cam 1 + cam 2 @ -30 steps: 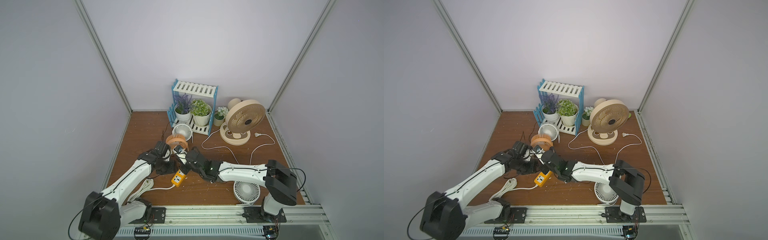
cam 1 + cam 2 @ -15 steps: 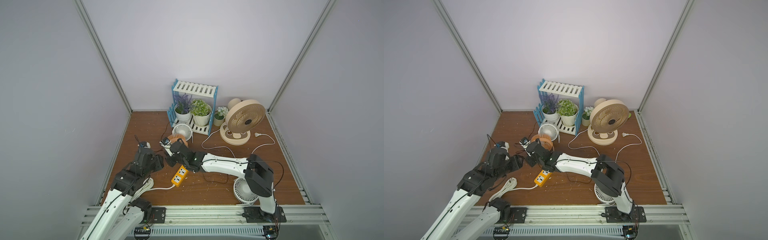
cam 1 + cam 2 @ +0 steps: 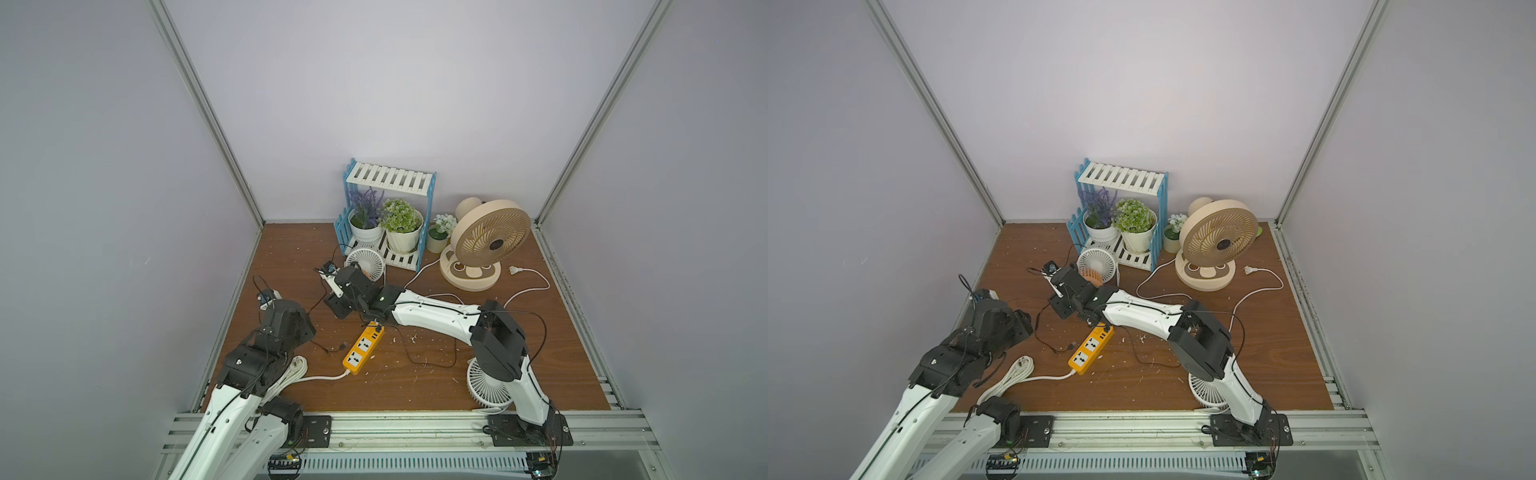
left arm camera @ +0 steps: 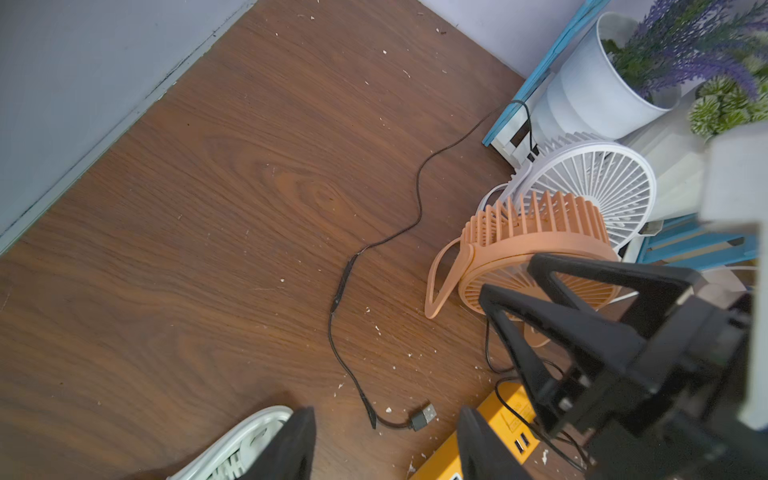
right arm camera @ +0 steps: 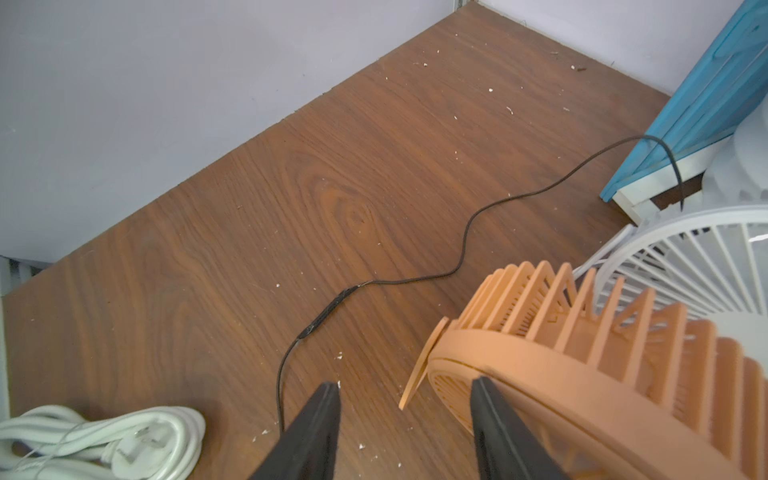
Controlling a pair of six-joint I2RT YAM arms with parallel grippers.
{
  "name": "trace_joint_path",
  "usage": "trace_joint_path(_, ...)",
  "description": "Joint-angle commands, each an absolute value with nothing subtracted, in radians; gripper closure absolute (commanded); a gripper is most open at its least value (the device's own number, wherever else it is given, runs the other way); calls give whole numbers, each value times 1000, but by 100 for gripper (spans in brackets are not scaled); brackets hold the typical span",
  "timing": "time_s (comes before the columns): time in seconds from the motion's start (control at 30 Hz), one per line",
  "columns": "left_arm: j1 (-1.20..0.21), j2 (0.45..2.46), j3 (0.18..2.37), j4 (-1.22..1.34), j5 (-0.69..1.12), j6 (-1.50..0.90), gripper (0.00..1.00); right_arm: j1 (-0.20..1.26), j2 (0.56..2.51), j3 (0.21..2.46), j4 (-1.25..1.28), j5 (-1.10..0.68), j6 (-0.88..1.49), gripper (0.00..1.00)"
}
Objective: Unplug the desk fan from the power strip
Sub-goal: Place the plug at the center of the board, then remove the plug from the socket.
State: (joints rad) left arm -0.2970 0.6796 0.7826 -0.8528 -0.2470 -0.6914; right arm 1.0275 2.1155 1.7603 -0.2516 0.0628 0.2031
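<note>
The power strip (image 3: 363, 347) lies midway on the bench (image 3: 561, 353), its coiled cord (image 3: 1017, 370) to the left, a loose plug (image 4: 424, 415) just beside it. Behind stands a plant shelf (image 3: 390, 178), a small fan (image 3: 365, 262) before it, a big fan (image 3: 490, 245) right of it.

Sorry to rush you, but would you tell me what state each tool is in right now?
Left tool: open, holding nothing.
Right tool: open, holding nothing.
</note>
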Motion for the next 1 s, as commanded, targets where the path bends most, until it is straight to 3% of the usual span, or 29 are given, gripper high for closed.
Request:
trace_joint_path(0.0, -289, 729, 804, -817, -132, -577, 40, 1018, 1997, 1714, -290, 24, 169, 47)
trace_joint_path(0.17, -300, 859, 786, -697, 134, -465, 37, 974, 1819, 1483, -272, -85, 118, 47)
trace_joint_path(0.33, -348, 1000, 778, -636, 284, -441, 37, 938, 1673, 1292, -303, -145, 98, 49)
trace_joint_path(0.77, -374, 1203, 779, -680, 339, -441, 43, 938, 1597, 1110, -274, -79, 252, 58)
trace_joint_path(0.97, -374, 1246, 787, -688, 356, -426, 46, 939, 1619, 1087, -243, -140, 250, 51)
